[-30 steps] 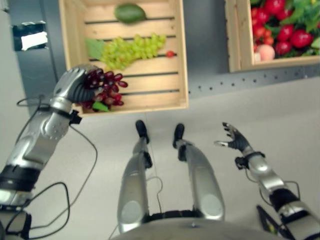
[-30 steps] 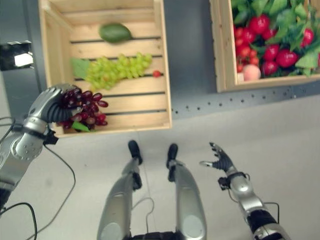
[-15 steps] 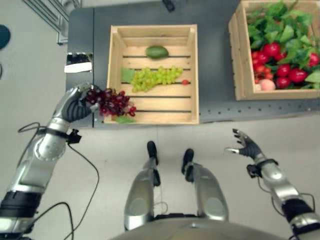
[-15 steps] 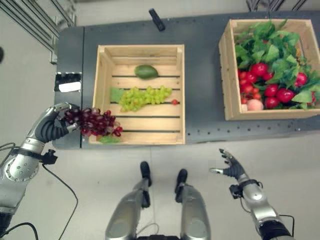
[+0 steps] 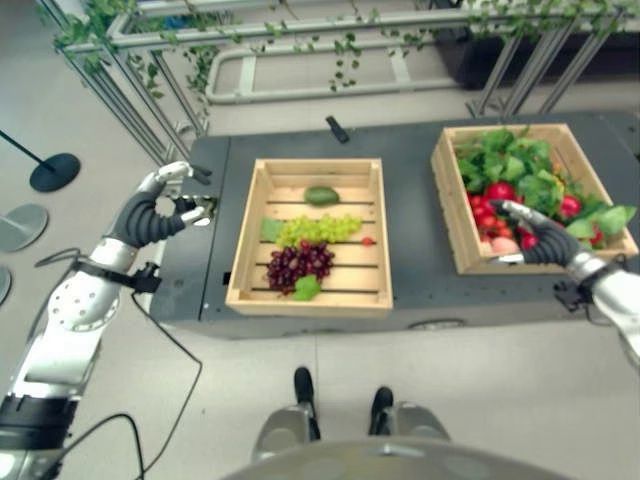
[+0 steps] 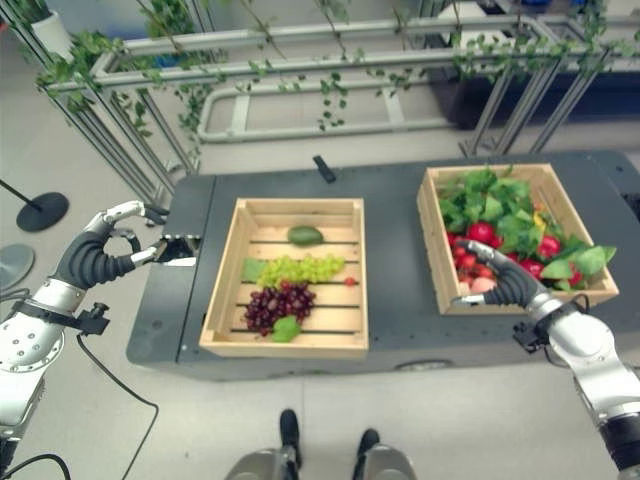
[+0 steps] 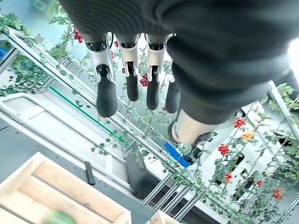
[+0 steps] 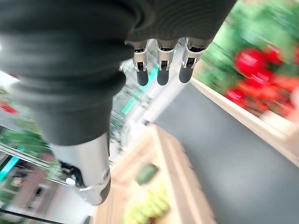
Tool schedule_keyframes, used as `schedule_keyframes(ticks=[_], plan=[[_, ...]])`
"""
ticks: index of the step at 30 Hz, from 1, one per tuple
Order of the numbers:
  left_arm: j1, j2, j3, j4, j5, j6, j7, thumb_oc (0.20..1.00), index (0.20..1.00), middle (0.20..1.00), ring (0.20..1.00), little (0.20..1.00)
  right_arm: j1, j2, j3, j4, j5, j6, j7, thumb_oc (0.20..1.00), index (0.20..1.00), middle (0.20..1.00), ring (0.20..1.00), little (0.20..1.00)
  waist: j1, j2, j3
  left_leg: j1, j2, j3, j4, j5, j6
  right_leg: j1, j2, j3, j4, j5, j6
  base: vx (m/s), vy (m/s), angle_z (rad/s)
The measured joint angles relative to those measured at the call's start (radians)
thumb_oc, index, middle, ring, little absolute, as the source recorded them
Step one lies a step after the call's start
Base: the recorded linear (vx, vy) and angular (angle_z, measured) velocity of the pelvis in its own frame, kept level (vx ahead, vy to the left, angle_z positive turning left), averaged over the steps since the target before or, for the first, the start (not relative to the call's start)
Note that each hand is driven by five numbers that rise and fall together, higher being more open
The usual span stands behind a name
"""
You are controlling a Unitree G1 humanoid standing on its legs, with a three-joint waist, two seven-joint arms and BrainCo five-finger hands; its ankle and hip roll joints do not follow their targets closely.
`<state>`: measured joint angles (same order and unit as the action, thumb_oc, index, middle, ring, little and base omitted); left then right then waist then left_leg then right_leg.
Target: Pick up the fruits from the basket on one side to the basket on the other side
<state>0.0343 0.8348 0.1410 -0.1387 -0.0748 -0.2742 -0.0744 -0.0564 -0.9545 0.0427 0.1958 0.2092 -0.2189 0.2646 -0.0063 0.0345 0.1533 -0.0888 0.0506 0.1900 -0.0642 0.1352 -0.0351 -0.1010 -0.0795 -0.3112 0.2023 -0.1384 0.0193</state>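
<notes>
A dark grey table (image 5: 415, 180) spans the middle of the scene, backed by a metal rail frame (image 5: 300, 30) hung with green vines. Two wooden crates stand well apart on the table. The left crate (image 5: 250, 240) holds, from far end to near end, a green avocado (image 5: 321, 195), a bunch of green grapes (image 5: 318, 229) with a small red fruit (image 5: 368, 240) just beside it, and a bunch of dark red grapes (image 5: 299, 264) lying on the slats with a green leaf at its near end. The right crate (image 5: 448, 215) is packed with leafy greens (image 5: 515, 160) and red fruits (image 5: 497, 191), plus a pale peach (image 5: 503, 245) near its front wall. The left hand (image 5: 152, 212) hangs beside the table's left edge, clear of the left crate, its fingers loosely curled and holding nothing. The right hand (image 5: 545, 240) is over the near part of the right crate, fingers relaxed and spread, gripping nothing. A small black object (image 5: 337, 129) lies at the table's far edge.
</notes>
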Motion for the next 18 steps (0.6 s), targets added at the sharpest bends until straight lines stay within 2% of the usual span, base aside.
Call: schedule_keyframes(ticks=[5, 6, 7, 8, 15, 16, 18], plan=[[0.016, -0.009, -0.001, 0.000, 0.001, 0.002, -0.007, 0.200, 0.200, 0.200, 0.200, 0.200, 0.015, 0.041, 0.000, -0.023, 0.000, 0.000, 0.012, 1.000, 1.000, 1.000, 1.000, 1.000, -0.002, -0.001, -0.003, 0.020, 0.001, 0.000, -0.009, 0.000, 0.000, 0.022, 0.005, -0.001, -0.015, 0.003, 0.000, 0.04, 0.000, 0.01], [0.016, -0.009, -0.001, 0.000, 0.002, 0.002, -0.007, 0.357, 0.357, 0.357, 0.357, 0.357, 0.020, 0.043, 0.000, -0.023, 0.000, 0.000, 0.013, 1.000, 1.000, 1.000, 1.000, 1.000, -0.003, -0.001, -0.003, 0.022, 0.000, 0.000, -0.010, 0.000, 0.000, 0.024, 0.005, 0.000, -0.016, 0.003, 0.001, 0.00, 0.000, 0.00], [0.016, -0.009, 0.000, 0.000, 0.005, 0.003, -0.007, 0.868, 0.868, 0.868, 0.868, 0.868, 0.031, 0.043, 0.000, -0.023, -0.001, 0.000, 0.020, 1.000, 1.000, 1.000, 1.000, 1.000, -0.004, 0.000, -0.006, 0.024, 0.000, 0.000, -0.013, 0.000, 0.000, 0.025, 0.005, 0.000, -0.017, 0.003, 0.001, 0.00, 0.000, 0.00], [0.016, -0.008, 0.000, 0.000, 0.023, 0.003, -0.007, 1.000, 1.000, 1.000, 1.000, 1.000, 0.036, 0.044, 0.000, -0.023, -0.001, 0.001, 0.027, 1.000, 1.000, 1.000, 1.000, 1.000, -0.004, 0.000, -0.006, 0.022, 0.000, 0.000, -0.013, 0.000, 0.000, 0.023, 0.005, 0.000, -0.017, 0.003, 0.001, -0.04, -0.011, -0.01], [-0.024, 0.029, -0.028, 0.001, 0.103, 0.008, -0.022, 1.000, 1.000, 1.000, 1.000, 1.000, 0.040, 0.044, 0.015, -0.025, -0.001, 0.008, 0.044, 1.000, 1.000, 1.000, 1.000, 1.000, -0.004, 0.003, -0.013, -0.035, 0.001, 0.000, -0.003, 0.003, 0.003, -0.038, 0.004, 0.004, 0.004, 0.008, -0.006, -0.07, 0.000, -0.02], [-0.074, 0.066, -0.092, 0.013, 0.106, 0.013, -0.021, 1.000, 1.000, 1.000, 1.000, 1.000, 0.029, 0.039, 0.045, -0.024, -0.001, 0.008, 0.046, 1.000, 1.000, 1.000, 1.000, 1.000, -0.007, 0.005, -0.012, -0.053, 0.000, 0.002, 0.004, 0.003, 0.004, -0.062, 0.000, 0.005, 0.012, 0.008, -0.005, -0.06, 0.006, 0.00], [-0.153, 0.090, -0.175, 0.021, 0.121, 0.013, -0.034, 1.000, 1.000, 1.000, 1.000, 1.000, -0.005, 0.043, 0.090, -0.025, -0.001, 0.008, 0.053, 1.000, 1.000, 1.000, 1.000, 1.000, -0.007, 0.010, 0.002, -0.075, -0.001, 0.004, 0.008, 0.006, 0.008, -0.088, -0.002, 0.015, 0.027, 0.008, -0.006, -0.07, 0.010, -0.07]])
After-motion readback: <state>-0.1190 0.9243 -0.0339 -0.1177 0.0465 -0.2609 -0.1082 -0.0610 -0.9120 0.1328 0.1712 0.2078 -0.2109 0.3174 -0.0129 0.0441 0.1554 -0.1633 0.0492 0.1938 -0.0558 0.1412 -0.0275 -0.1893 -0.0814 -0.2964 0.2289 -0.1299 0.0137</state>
